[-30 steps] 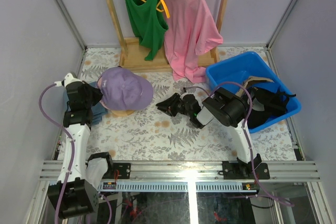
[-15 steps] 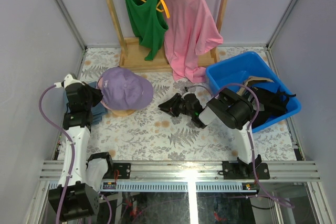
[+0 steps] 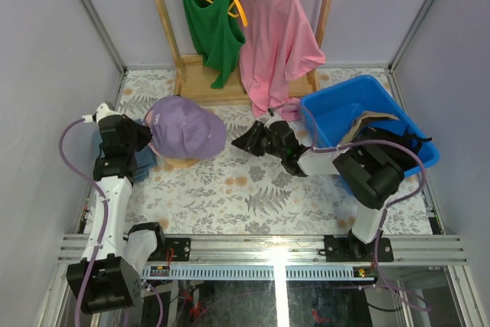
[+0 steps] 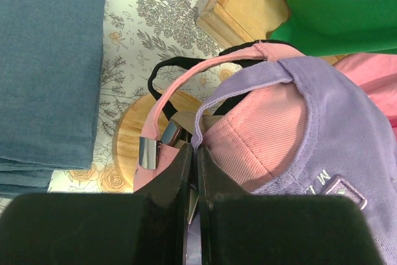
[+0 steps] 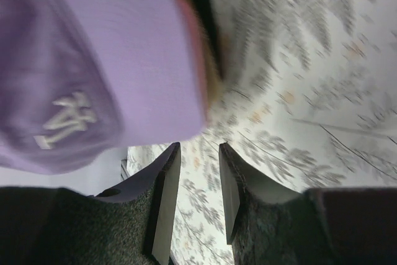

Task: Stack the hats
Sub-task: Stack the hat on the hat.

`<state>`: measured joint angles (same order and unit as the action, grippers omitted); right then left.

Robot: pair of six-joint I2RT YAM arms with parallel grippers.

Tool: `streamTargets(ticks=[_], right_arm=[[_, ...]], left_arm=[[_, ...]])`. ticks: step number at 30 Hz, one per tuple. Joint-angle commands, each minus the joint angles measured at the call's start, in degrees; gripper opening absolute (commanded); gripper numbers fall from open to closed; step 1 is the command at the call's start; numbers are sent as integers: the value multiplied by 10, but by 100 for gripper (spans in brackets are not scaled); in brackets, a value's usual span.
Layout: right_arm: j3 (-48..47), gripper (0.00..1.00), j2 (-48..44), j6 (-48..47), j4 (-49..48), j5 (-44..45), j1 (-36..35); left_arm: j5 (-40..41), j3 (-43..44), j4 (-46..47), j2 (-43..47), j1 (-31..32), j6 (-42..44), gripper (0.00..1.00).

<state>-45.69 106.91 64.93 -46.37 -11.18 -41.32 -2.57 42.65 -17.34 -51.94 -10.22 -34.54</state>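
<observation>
A lavender hat (image 3: 186,128) tops a stack on a round wooden stand (image 4: 127,144). Beneath it are a pink hat (image 4: 260,141) and a black strap (image 4: 158,69). My left gripper (image 3: 147,137) is at the stack's left side, shut on the lavender hat's back edge (image 4: 193,153). My right gripper (image 3: 240,142) hovers open and empty to the right of the stack, pointing at the lavender hat's brim (image 5: 105,60); its fingertips (image 5: 166,172) frame bare tablecloth. A tan hat (image 3: 369,122) and dark fabric (image 3: 406,149) lie in the blue bin (image 3: 329,103).
A wooden rack at the back holds a green tank top (image 3: 210,21) and a pink T-shirt (image 3: 276,36). Folded blue denim (image 4: 43,72) lies left of the stand. The right arm's elbow (image 3: 371,174) hangs over the bin's near edge. Grey walls close both sides.
The right arm's elbow swung right toward the bin and its gripper moved a little farther back, still open. The left gripper stayed shut on the lavender hat, which shifted slightly.
</observation>
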Motion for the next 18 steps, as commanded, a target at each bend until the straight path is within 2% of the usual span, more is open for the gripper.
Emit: streamTargets(ticks=[1, 6, 18], right_arm=[[-81, 39, -79, -127, 108, 41, -17], [-140, 40, -95, -179, 159, 63, -20], [-343, 40, 30, -212, 201, 60, -9]], left_arm=[[-8, 23, 24, -13, 18, -11, 0], [5, 40, 25, -20, 30, -11, 0], [16, 66, 26, -38, 37, 0, 0]])
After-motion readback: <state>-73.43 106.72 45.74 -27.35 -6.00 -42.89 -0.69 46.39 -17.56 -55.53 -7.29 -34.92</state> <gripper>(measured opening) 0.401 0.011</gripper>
